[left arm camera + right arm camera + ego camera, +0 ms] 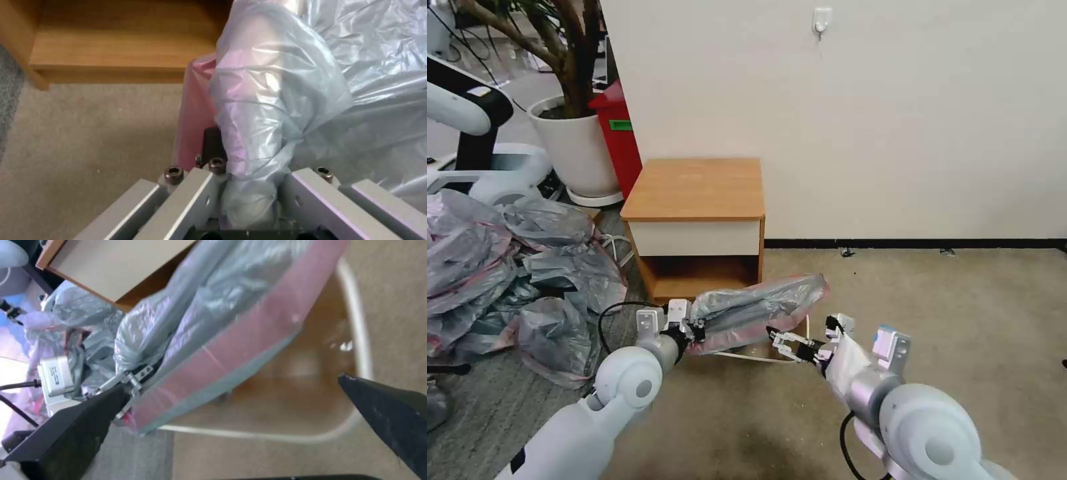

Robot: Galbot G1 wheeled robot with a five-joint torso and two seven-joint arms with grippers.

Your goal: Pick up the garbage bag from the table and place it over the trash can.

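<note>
The right gripper [775, 339] is seen with its fingers [71, 433] spread, just beside the near edge of the bag [760, 310]. The left gripper [696, 331] is pinched on the bag's end, plastic being bunched between its jaws. The bag is held stretched over the bin [356, 350], whose rim is partly covered by the pink band. Behind stands the table [697, 187], its top bare. A heap of bags [507, 267] is seen on the floor to the left.
</note>
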